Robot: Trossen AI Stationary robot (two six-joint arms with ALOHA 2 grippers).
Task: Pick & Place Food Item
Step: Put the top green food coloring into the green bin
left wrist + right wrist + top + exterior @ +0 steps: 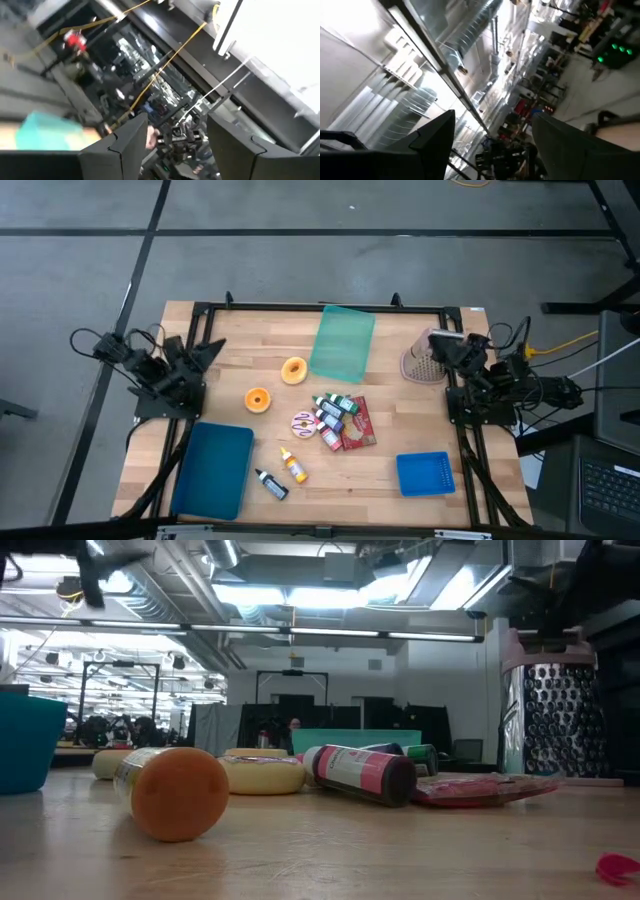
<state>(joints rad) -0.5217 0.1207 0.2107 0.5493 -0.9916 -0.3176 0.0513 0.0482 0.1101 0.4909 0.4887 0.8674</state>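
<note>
Orange bottle cap [178,793] up front on the table [400,442]; both the left gripper [170,145] and right gripper [492,145] sit spread, holding nothing.

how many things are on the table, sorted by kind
Donuts: 3, yellow, orange, pink
Small bottles: 6, four clustered, a yellow one, a black one
Trays or bins: 3, green, dark blue, blue basket
Grater: 1
Red packet: 1
Total: 14
</note>
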